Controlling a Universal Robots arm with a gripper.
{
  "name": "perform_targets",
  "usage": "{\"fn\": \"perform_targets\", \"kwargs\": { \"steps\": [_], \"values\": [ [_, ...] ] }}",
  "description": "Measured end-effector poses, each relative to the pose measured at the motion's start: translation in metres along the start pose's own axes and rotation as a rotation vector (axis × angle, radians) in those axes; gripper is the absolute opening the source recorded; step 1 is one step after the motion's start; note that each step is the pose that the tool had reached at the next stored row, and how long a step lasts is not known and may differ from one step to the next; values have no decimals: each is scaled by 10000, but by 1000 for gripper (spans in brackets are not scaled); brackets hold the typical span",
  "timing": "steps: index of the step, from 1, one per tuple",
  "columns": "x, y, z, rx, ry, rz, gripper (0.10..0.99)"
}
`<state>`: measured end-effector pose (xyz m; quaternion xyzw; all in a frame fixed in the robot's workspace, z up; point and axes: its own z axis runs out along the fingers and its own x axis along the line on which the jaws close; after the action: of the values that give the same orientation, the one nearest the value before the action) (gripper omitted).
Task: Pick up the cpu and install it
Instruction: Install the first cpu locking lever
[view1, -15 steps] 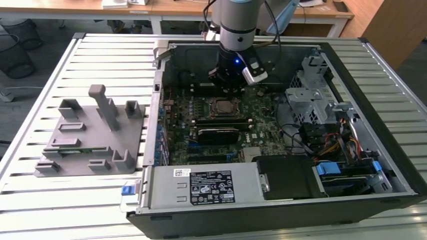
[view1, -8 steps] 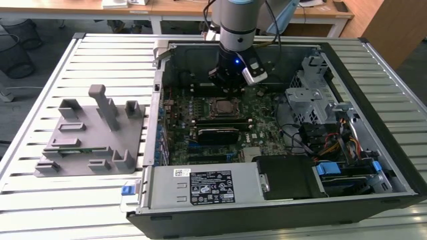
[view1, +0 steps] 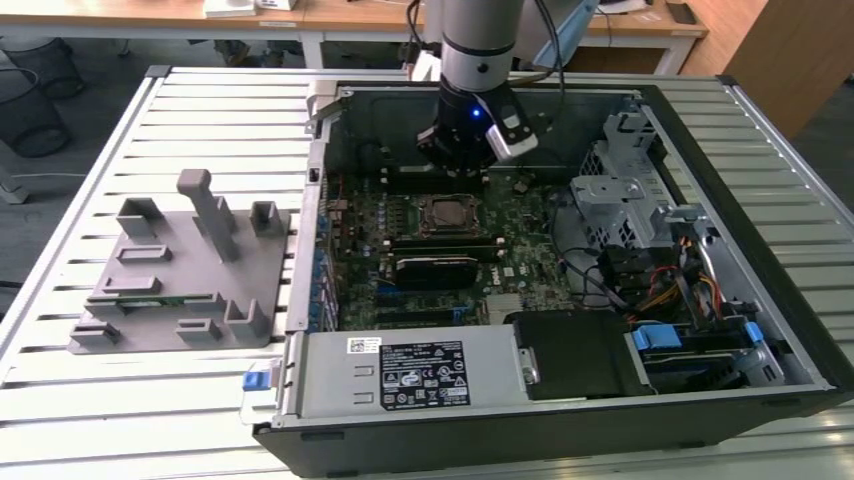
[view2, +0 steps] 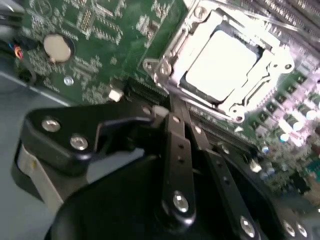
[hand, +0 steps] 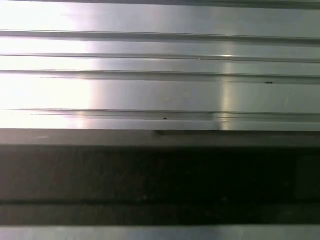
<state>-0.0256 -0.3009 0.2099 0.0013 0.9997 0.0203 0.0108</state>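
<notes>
Second wrist view: we see cpu (view2: 227, 62) seated in socket (view2: 172, 60); fingers (view2: 175, 145) look pressed together, could scrape it

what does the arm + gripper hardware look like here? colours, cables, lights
In the exterior view the arm is a silver-grey tube with a black band, and dark cables run beside it. Below it sits a black wrist unit with a small blue light and a silver-white module on one side. In the second wrist view the gripper is matte black, with flat linkage bars joined by shiny silver screws.
</notes>
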Motion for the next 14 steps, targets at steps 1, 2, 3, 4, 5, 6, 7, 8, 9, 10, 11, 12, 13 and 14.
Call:
{"fn": "perform_targets", "kwargs": {
  "steps": [1,2,3,4,5,6,7,8,9,10,11,12,13,14],
  "values": [
    [0,-7,-1,1,0,1,110],
    [0,-15,-1,3,1,2,110],
    [0,-21,-1,2,1,2,110],
    [0,-26,-1,2,0,2,110],
    [0,-31,-2,2,1,2,110],
    [0,-34,-2,3,1,2,110],
    [0,-37,-2,2,0,3,110],
    [0,-39,-2,2,1,3,110],
    [0,-42,-2,3,1,2,110],
    [0,-44,-2,3,1,2,110],
    [0,-45,-2,2,0,2,110],
    [0,-47,-2,3,1,2,110],
    [0,-49,-2,3,1,2,110],
    [0,-51,-2,2,0,2,110]
  ]
}}
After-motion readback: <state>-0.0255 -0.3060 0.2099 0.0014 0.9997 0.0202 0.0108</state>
